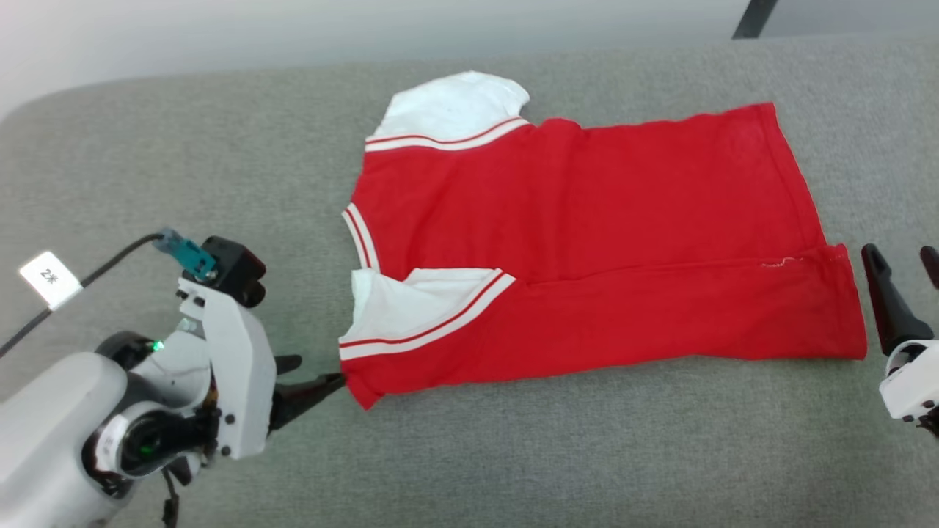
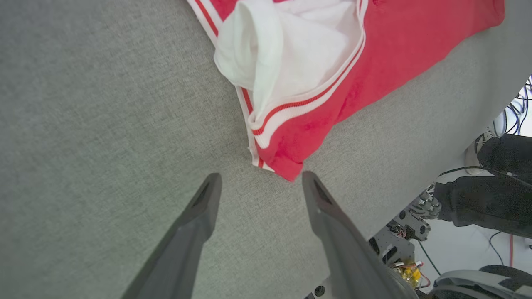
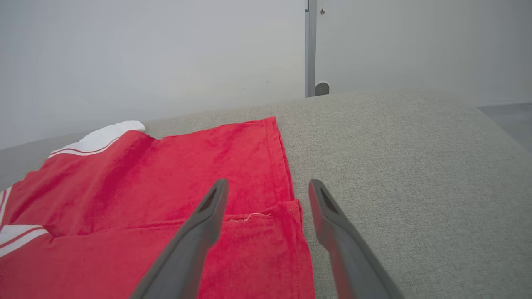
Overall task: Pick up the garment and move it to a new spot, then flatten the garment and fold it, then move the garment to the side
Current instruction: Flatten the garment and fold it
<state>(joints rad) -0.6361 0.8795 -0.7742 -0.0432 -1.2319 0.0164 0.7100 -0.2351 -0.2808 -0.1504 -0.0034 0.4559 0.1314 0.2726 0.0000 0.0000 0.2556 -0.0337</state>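
From the head view, the garment lies spread on the grey table, neck to the left and hem to the right. Its near long side is folded over onto the body, with one white sleeve lying on top of the red; the other white sleeve sticks out at the far edge. The left gripper sits at the lower left, its dark fingers spread and pointing at the near neck-side corner of the garment, one tip right at the cloth. A cable with a white tag runs off from that arm. The right gripper stands at the right edge, fingers apart, just beside the hem.

In the left wrist view, the left gripper is wide apart and holds nothing. The red corner of the garment points into the gap just beyond the tips. Cables show past the table edge.

In the right wrist view, the right gripper is also spread and empty. One finger hangs over the hem corner of the garment, the other over bare table. A grey post rises behind.
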